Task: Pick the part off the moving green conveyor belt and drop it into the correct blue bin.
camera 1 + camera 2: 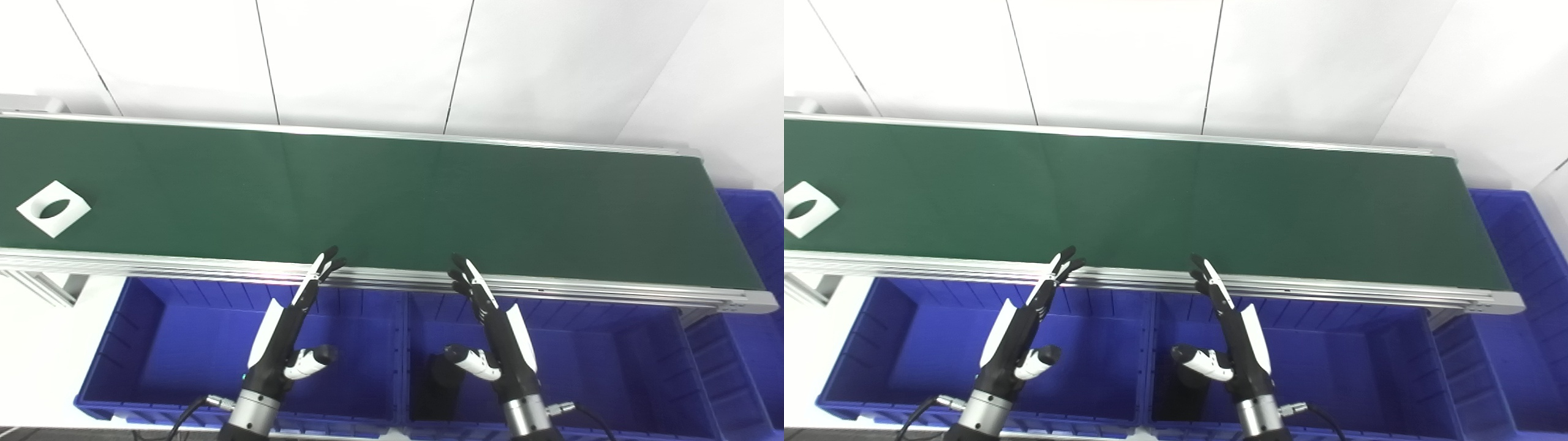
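While both hands hover open and empty over the blue bins, a long green conveyor belt (392, 202) stretches across the scene from left to right, framed by silver rails. At the belt's far left end, close to its near rail, lies the part (53, 208): a flat white square plate with an oval hole through its middle, turned so its corners point along and across the belt. It sits well apart from either hand.

Just below the belt's near rail, two deep blue bins stand side by side. The left hand (288, 334) is raised above the left bin (153, 343), fingers straight and spread, fingertips reaching up to the belt's near rail, thumb held out to the side. The right hand (496, 337) mirrors it above the right bin (612, 355), fingers likewise extended, thumb pointing inward.

A third blue bin (756, 245) stands beyond the belt's right end. White wall panels rise behind the belt's far rail.
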Available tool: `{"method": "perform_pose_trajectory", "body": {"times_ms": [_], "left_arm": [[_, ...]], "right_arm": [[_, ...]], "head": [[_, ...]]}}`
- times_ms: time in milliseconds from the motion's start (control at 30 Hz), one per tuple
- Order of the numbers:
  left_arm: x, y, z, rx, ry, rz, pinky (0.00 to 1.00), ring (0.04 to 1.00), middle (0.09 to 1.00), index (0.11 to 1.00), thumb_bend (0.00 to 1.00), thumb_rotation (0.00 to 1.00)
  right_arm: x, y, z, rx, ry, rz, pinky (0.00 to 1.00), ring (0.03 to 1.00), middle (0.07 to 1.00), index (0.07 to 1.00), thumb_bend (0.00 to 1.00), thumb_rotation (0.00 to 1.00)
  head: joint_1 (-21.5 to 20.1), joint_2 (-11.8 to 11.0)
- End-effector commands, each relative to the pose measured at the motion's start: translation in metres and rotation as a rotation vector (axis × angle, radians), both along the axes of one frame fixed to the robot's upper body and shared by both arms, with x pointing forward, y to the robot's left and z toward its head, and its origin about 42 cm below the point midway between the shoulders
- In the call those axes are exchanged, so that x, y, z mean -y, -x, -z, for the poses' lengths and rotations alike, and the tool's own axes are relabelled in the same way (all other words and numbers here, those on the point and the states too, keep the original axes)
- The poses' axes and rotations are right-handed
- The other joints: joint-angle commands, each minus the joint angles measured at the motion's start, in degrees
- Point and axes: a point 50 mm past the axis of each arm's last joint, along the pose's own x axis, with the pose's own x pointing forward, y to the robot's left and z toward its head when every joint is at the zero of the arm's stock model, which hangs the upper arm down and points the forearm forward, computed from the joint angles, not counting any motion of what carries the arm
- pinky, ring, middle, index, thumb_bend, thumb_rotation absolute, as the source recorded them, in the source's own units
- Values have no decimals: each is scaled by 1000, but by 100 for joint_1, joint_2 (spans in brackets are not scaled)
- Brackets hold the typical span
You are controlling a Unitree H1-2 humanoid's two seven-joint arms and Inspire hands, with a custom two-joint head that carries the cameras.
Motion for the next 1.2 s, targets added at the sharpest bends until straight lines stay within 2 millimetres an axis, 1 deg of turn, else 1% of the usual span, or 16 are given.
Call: {"method": "perform_pose_trajectory", "body": {"times_ms": [0,100,233,267,300,333,400,467,600,700,800,900,967,1000,1100,1167], "left_arm": [[-1,-6,-12,62,38,12,998,976,939,988,874,1000],[0,-5,-11,53,45,12,1000,978,944,991,856,1000],[1,-4,-11,59,38,12,1000,970,935,982,876,1000],[3,-3,-11,59,40,13,1000,969,935,981,875,1000],[3,-3,-12,62,40,14,1000,971,935,979,875,1000],[5,-3,-12,65,40,15,999,970,934,978,876,1000],[6,-3,-14,75,37,14,962,957,926,971,865,1000],[9,-4,-14,83,33,13,945,948,919,965,866,1000],[13,-5,-14,86,39,9,927,940,910,951,891,1000],[15,-6,-14,88,44,6,935,937,900,940,905,1000],[16,-6,-14,86,48,9,934,944,905,941,912,1000],[18,-6,-14,84,50,8,935,948,908,941,912,1000],[20,-6,-13,83,51,9,934,950,912,943,914,1000],[20,-7,-13,84,51,8,933,951,916,944,913,1000],[23,-7,-14,88,55,5,934,949,917,941,911,1000],[24,-7,-14,93,52,0,936,947,915,939,917,1000]], "right_arm": [[-5,-6,-10,82,-24,-7,853,913,960,947,1000,864],[-5,-7,-10,84,-24,-2,867,927,967,948,1000,866],[-2,-5,-10,85,-25,0,860,918,965,952,1000,861],[0,-4,-11,86,-27,-1,860,917,964,952,1000,857],[1,-3,-12,86,-28,-1,859,915,964,953,1000,857],[3,-3,-12,84,-29,-2,859,915,964,953,1000,856],[5,-2,-12,80,-32,-4,872,920,965,953,1000,855],[9,-1,-13,78,-32,-6,882,921,965,953,1000,854],[13,-1,-14,80,-29,-5,884,920,960,952,1000,851],[15,-1,-14,86,-18,2,867,911,949,946,1000,862],[16,-1,-15,87,-18,2,871,922,960,946,1000,858],[17,-1,-14,83,-27,9,877,928,972,949,1000,860],[18,0,-14,81,-34,17,888,933,979,949,1000,881],[18,1,-15,82,-34,20,896,936,983,953,1000,921],[19,3,-15,90,-25,29,895,927,983,959,997,990],[19,3,-15,92,-14,30,886,921,982,959,989,997]], "head": [[-3,8],[128,46],[326,90],[439,114],[439,114],[545,135],[591,140],[722,147],[840,144],[880,143],[906,132],[1017,118],[1084,116],[1084,116],[1144,112],[1146,105]]}}
